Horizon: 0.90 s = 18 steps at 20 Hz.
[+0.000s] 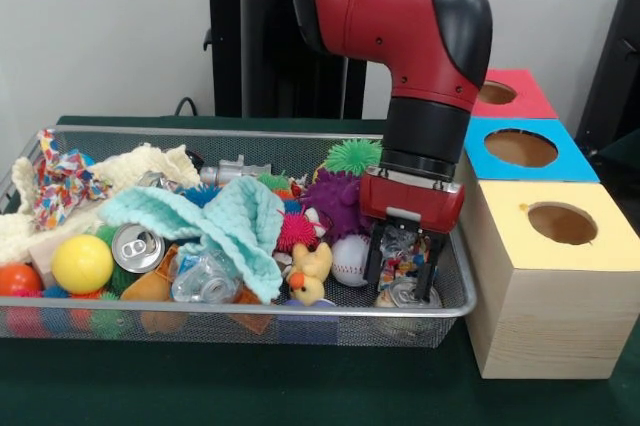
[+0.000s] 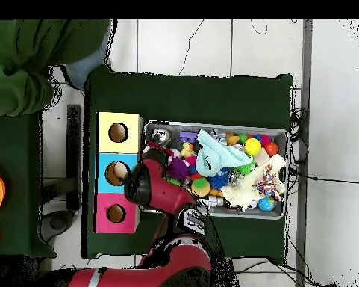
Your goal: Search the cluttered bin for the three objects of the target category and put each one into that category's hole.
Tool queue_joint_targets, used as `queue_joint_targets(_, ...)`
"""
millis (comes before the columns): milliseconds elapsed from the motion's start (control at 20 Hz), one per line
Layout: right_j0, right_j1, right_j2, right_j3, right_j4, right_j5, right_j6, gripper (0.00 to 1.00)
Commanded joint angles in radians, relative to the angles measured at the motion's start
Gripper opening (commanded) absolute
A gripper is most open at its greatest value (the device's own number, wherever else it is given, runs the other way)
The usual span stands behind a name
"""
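Look first at the gripper (image 1: 403, 268): it hangs low inside the right end of the wire mesh bin (image 1: 250, 133), and its two black fingers are clamped on a small confetti-patterned cloth (image 1: 401, 258), a bunched wad of many colours held between them. Just under that wad you see a silver can (image 1: 402, 295) lying on the mesh. To the left of the gripper sit a white baseball (image 1: 350, 260) and a yellow duck toy (image 1: 311, 274), with a purple spiky ball (image 1: 335, 201) and a green spiky ball (image 1: 352, 156) behind them. Further left a mint knitted cloth (image 1: 225, 221) sprawls over the middle of the bin, beside another silver can (image 1: 137, 247) and a yellow ball (image 1: 82, 263). At the far left end you find the cream-yellow knitted cloth (image 1: 140, 166) and, touching it, a second confetti cloth (image 1: 62, 181). Outside the bin, just to the right, stands the pale wooden box with the yellow-topped hole (image 1: 562, 223), and behind it the blue-topped hole (image 1: 520, 148) and the red-topped hole (image 1: 496, 93). In the overhead view a person's green sleeve (image 2: 33, 63) shows at the top left corner, well apart from the bin.
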Motion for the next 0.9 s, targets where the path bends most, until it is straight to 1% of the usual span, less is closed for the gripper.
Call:
queue_joint_targets(50,0.003,0.065,0.042,-0.054,0.081,-0.012,0.243,1.00)
queue_joint_targets(200,-0.002,0.077,0.046,-0.051,0.094,0.000,0.247,1.00)
queue_joint_targets(400,-0.044,0.064,0.078,-0.022,0.057,0.002,0.278,1.00)
queue_joint_targets(650,-0.035,0.049,0.069,-0.005,0.078,0.025,0.273,1.00)
queue_joint_targets(750,-0.037,0.042,0.070,0.004,0.074,0.030,0.275,1.00)
queue_joint_targets(900,-0.041,0.024,0.075,0.024,0.048,0.028,0.277,1.00)
